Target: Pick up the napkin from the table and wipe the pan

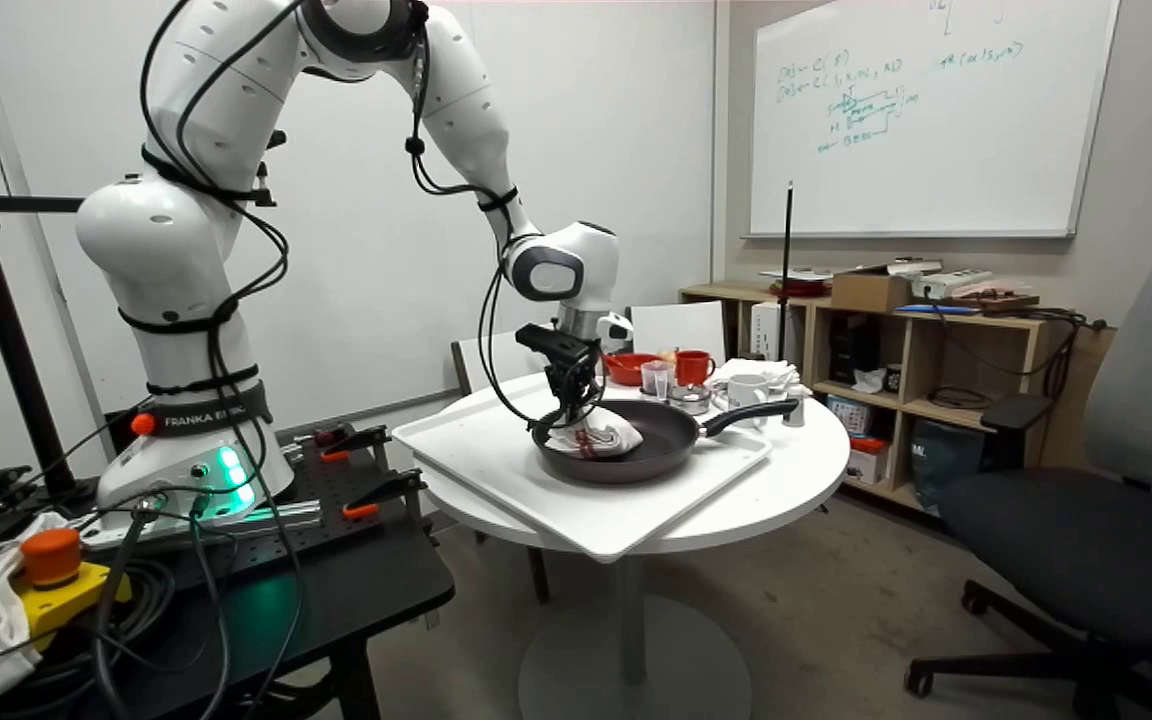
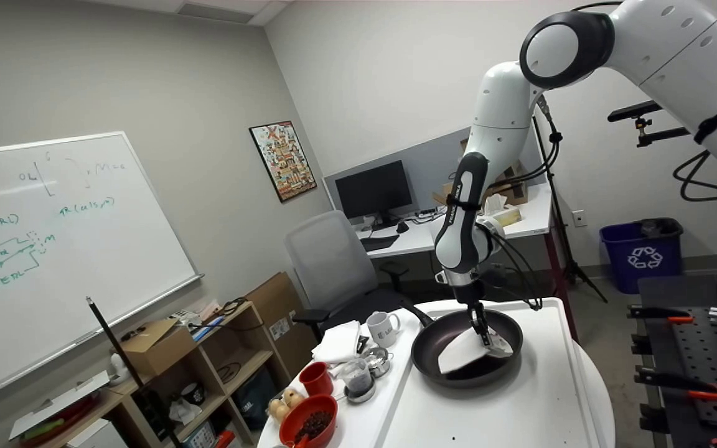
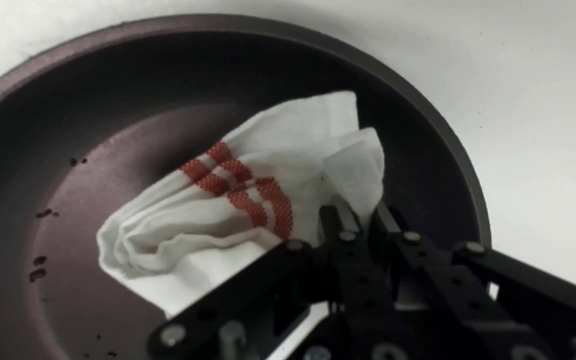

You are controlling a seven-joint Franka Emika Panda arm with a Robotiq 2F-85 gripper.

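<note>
Where my white arm bends down over the round white tabletop, in an exterior view, a white tray covers much of the surface, one of its corners reaching the front edge. On the tray, between the edge nearest me and the far edge, I see the dark frying pan, its handle pointing away from me. The napkin, white with red stripes, lies bunched inside the pan. I have my pincer narrow, pinching a fold of that cloth, on the side of the pan toward the edge nearest me. Along the tabletop's far edge, in both exterior views, I make out a stack of white cloths, a red bowl, a white mug, a clear cup and a red mug. In an exterior view, dark bits lie in the bowl, and brown egg-shaped things sit just beside it. Beside the napkin, on the pan's bare bottom, I see scattered dark specks.
</note>
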